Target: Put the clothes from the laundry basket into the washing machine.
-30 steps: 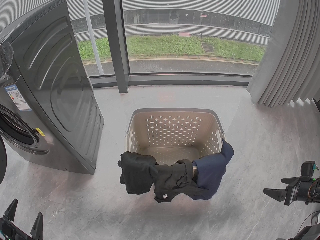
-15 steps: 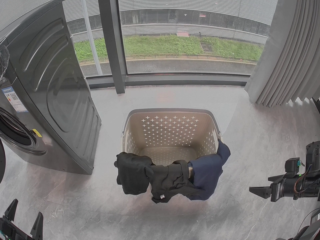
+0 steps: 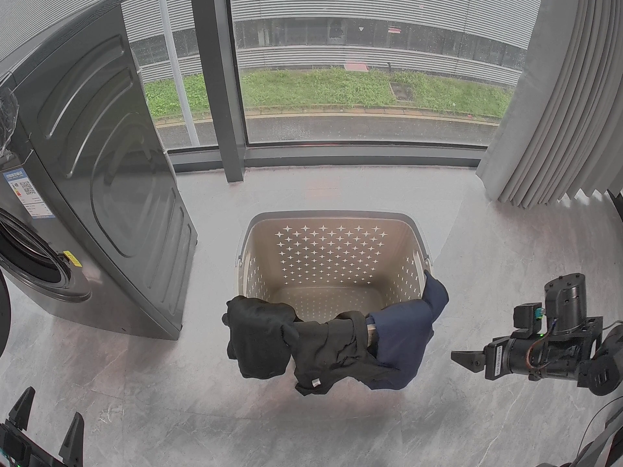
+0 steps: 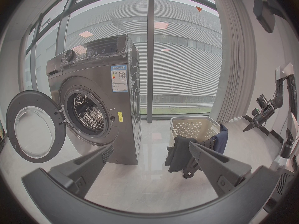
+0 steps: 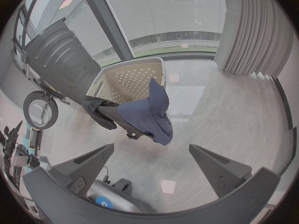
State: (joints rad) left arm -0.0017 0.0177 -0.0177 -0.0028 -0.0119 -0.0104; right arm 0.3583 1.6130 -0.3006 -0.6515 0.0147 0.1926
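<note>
Draping the laundry basket's 6 o'clock rim, the clothes lie at 9 o'clock from the right gripper, jaws apart; the left gripper, also apart, sits at 7 o'clock.

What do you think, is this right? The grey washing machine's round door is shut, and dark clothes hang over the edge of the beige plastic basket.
Not quite. The round door of the grey washing machine is swung open, not shut. The left wrist view shows this, with the metal drum in sight. The dark clothes do hang over the edge of the beige plastic basket.
</note>
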